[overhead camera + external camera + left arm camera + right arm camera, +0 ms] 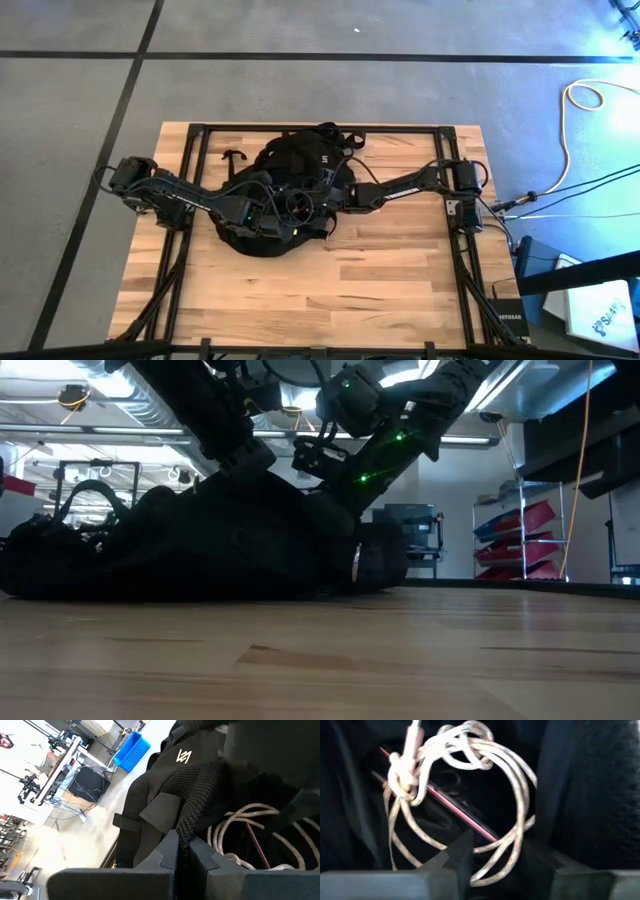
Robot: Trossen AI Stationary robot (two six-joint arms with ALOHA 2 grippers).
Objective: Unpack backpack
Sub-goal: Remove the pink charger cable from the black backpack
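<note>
The black backpack (300, 160) lies flat on the wooden table, its white logo (184, 756) facing up and its mouth held open. Inside lie a coiled white cable (520, 795) and a flat dark thing with a pink edge (465, 810). My left gripper (184, 855) is shut on the backpack at its left side. My right gripper (495, 870) reaches into the mouth from the right. Its fingers stand apart on either side of the coil's lower loop (492, 872). My left gripper pinches the mesh-lined edge (187, 832) of the backpack's mouth between its two fingers. This raises that flap off the cable inside; the rest of the backpack lies on the table. My right gripper has the cable's lower loop between its fingers (460, 857); whether they touch it I cannot tell.
Black frame rails (190, 200) run along the table's left and right sides and far edge. A loose strap loop (232, 156) lies left of the backpack. Bare wood (330, 290) stretches toward the near edge. Cords (580, 100) lie on the floor at the right.
</note>
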